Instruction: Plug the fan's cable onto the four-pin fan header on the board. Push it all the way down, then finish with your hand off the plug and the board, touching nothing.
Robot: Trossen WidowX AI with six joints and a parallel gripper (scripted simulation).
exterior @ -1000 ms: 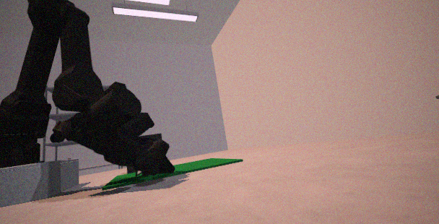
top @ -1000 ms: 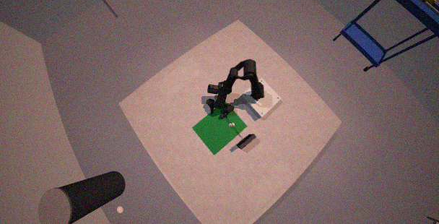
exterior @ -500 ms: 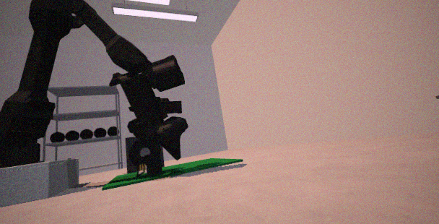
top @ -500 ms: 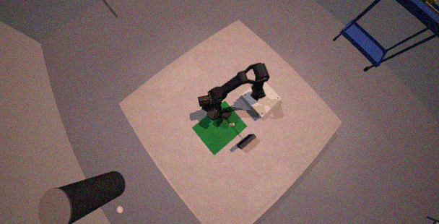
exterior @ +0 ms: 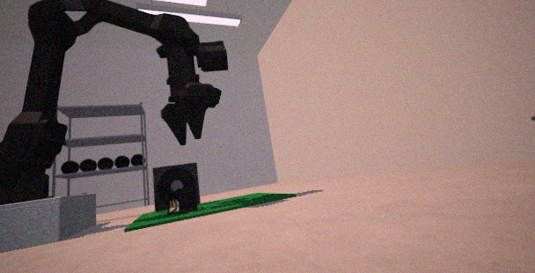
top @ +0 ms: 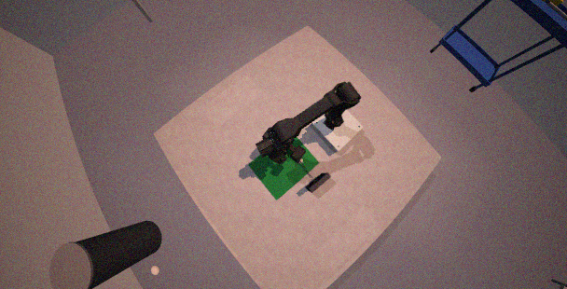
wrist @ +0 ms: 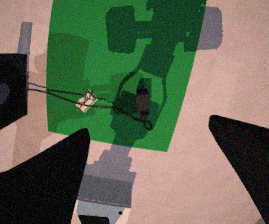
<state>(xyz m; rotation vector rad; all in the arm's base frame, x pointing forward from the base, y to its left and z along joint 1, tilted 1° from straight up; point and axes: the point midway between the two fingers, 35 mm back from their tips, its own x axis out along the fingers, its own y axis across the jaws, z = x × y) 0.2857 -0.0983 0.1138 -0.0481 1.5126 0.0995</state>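
Note:
The green board (top: 278,189) (exterior: 268,197) (wrist: 67,20) lies flat on the table. The black square fan (top: 318,182) (exterior: 177,186) (wrist: 2,94) stands beside the board. The small cream header (wrist: 87,101) is on the board, with pins showing. The dark plug (wrist: 143,102) is on the board to the right of the header in the wrist view, apart from it. Thin dark wires run from the fan past the header and loop near the plug. My gripper (exterior: 190,141) (wrist: 150,127) is open and empty, well above the board, touching nothing. The plug's exact tilt is unclear.
The pale base block (top: 337,140) (exterior: 75,218) under the arm sits close to the board. A shelf rack (exterior: 106,139) stands in the background, and a blue cart (top: 471,56) is off the table at upper right. The arm's shadow darkens part of the board.

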